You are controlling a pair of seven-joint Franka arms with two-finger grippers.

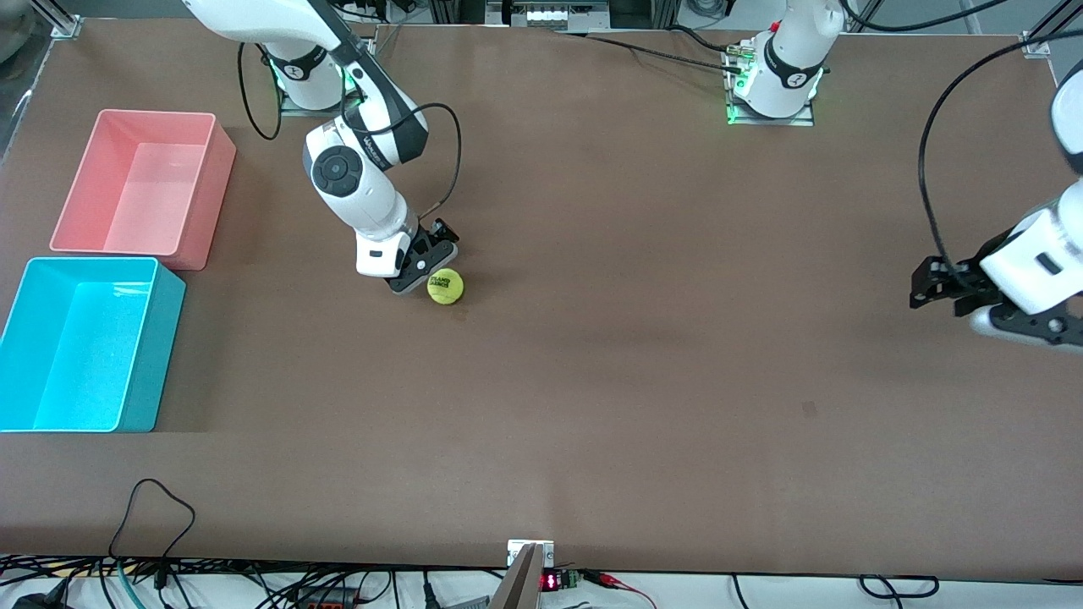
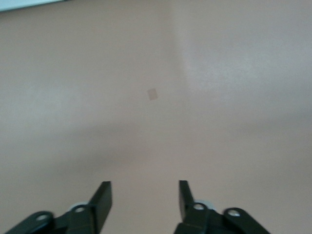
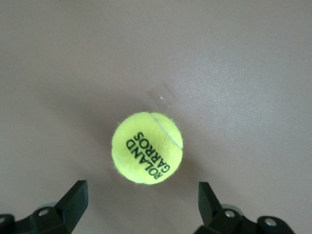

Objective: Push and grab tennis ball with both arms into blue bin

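Note:
The tennis ball, yellow-green with black lettering, rests on the brown table toward the right arm's end. My right gripper is low beside it and open. The ball sits just ahead of the fingertips, not between them. The blue bin stands open-topped at the right arm's end of the table, apart from the ball, with nothing showing inside. My left gripper hangs over bare table at the left arm's end, open, with nothing between its fingers.
A pink bin of the same size stands beside the blue one, farther from the front camera. A small dark patch marks the table near the left gripper. Cables trail along the table's near edge.

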